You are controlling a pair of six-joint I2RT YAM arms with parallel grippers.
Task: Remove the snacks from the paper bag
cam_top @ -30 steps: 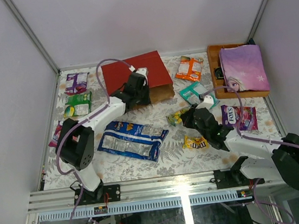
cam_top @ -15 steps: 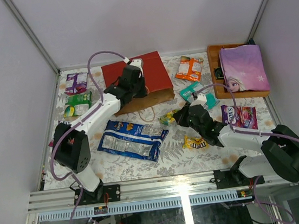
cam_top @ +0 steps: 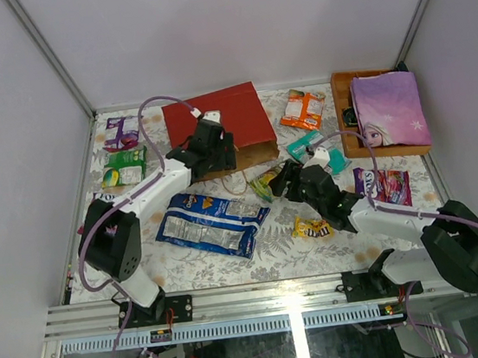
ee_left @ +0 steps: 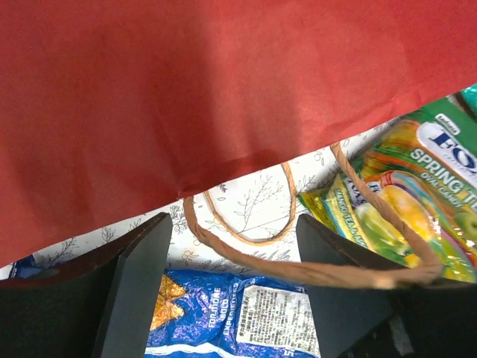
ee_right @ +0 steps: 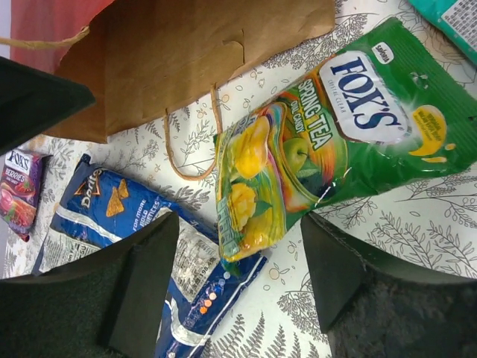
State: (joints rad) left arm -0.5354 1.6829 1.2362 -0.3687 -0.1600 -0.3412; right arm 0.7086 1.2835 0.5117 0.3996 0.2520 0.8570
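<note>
Red paper bag [cam_top: 224,128] flat on the patterned table [cam_top: 274,249], brown mouth turned toward both arms; straight ahead of the left gripper [ee_left: 232,224], filling the top of its wrist view; tan cord handle [ee_left: 298,270] looped out across the gap between that gripper's fingers [ee_left: 138,291], touching them or not impossible to tell; jaws well apart, gripping nothing. Just outside the bag's mouth, a yellow-green snack packet [ee_right: 313,164], ahead of the right gripper [ee_right: 240,224], near end between its parted fingers [ee_right: 149,276]; jaws wide, closed on nothing. Under the left gripper and off to the right gripper's left, the long blue bag [cam_top: 212,222]. Further out: orange packet [cam_top: 303,108] and teal packet [cam_top: 309,147] beyond the right gripper; small yellow packet [cam_top: 312,228] back beside its arm; purple packet [cam_top: 122,132] and green packet [cam_top: 126,167] away to the left gripper's left.
</note>
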